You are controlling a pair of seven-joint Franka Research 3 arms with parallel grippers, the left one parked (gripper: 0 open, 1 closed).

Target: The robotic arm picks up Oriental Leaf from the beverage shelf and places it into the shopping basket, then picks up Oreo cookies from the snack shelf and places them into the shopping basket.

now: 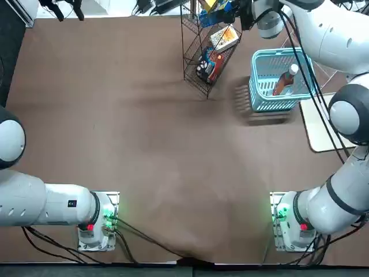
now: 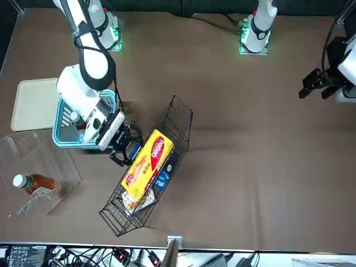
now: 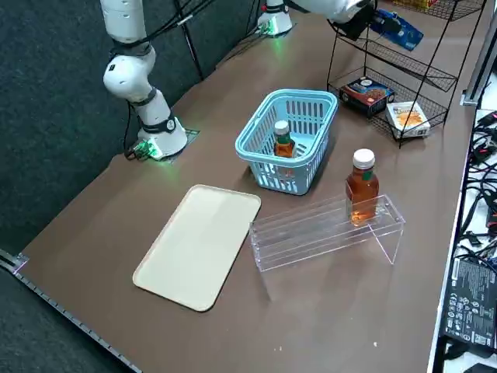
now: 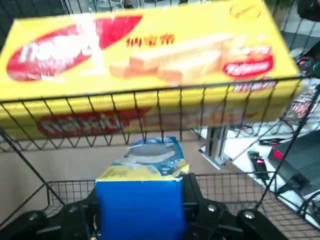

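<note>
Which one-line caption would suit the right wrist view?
The right gripper holds a blue box below a yellow box on the wire rack.

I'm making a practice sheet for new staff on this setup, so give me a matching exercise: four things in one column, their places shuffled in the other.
Things
1. Right gripper
2. Tray
3. Yellow wafer box
4. Shopping basket

Places or states
A. On the top tier of the wire rack
B. Shut on the blue Oreo box at the rack
C. Holding a bottle of tea
D. Flat on the table, beside the basket

Right pairs
1-B
2-D
3-A
4-C
</note>
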